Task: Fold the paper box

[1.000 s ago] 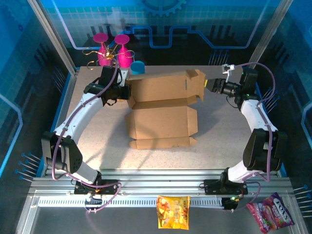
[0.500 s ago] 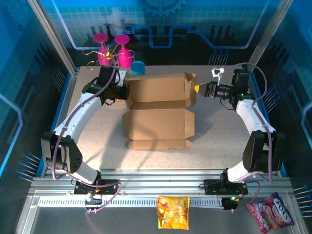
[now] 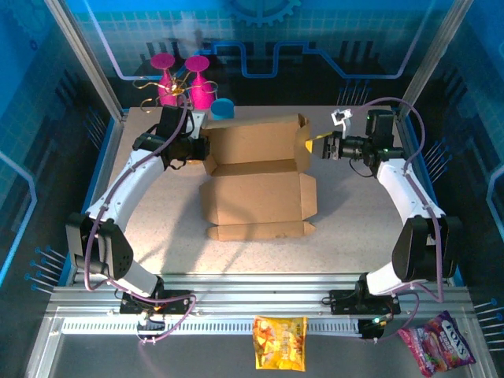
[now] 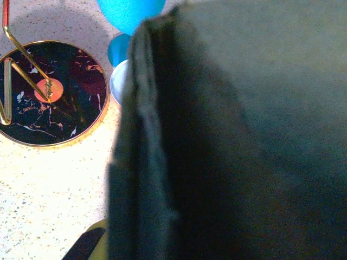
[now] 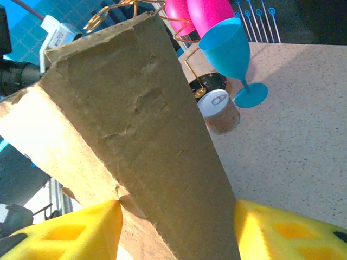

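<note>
The paper box lies mid-table, its near panel flat and its far panel raised. The left gripper is clenched on the raised panel's left edge. At the right end, the right gripper has its yellow fingers either side of the flap; whether they grip it I cannot tell.

Blue circuit-patterned wall panels all round, a speckled beige table, aluminium rails up front, evenly lit.
</note>
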Robot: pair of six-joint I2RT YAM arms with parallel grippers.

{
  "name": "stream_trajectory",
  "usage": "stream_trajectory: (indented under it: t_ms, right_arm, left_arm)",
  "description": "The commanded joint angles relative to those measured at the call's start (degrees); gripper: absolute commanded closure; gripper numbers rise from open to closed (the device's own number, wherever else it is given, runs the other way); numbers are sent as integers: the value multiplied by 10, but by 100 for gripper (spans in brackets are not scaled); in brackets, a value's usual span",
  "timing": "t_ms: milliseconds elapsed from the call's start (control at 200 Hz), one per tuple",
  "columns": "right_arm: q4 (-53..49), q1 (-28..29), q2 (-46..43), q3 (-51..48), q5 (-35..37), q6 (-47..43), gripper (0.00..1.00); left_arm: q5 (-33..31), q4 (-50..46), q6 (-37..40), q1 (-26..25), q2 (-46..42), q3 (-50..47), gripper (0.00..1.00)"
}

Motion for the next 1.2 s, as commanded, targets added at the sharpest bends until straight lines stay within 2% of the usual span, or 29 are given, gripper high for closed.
stream_trajectory:
  t_ms: [0, 650, 996, 1126, 1196]
  right_arm:
    - [-20, 19, -15, 21, 45, -22, 41]
    - [-12, 110, 6, 71, 267, -53, 35]
    - [-7, 156, 35, 97, 399, -58, 36]
    - [-18, 186, 59, 120, 473, -56, 44]
    - [-28, 201, 72, 133, 520, -52, 55]
  left_arm:
    - [30, 1, 10, 0, -5, 19, 100]
    - [32, -3, 13, 0, -9, 21, 100]
    - [32, -3, 13, 0, -1, 29, 100]
    - [31, -3, 11, -1, 3, 31, 100]
    - [29, -3, 9, -1, 5, 34, 100]
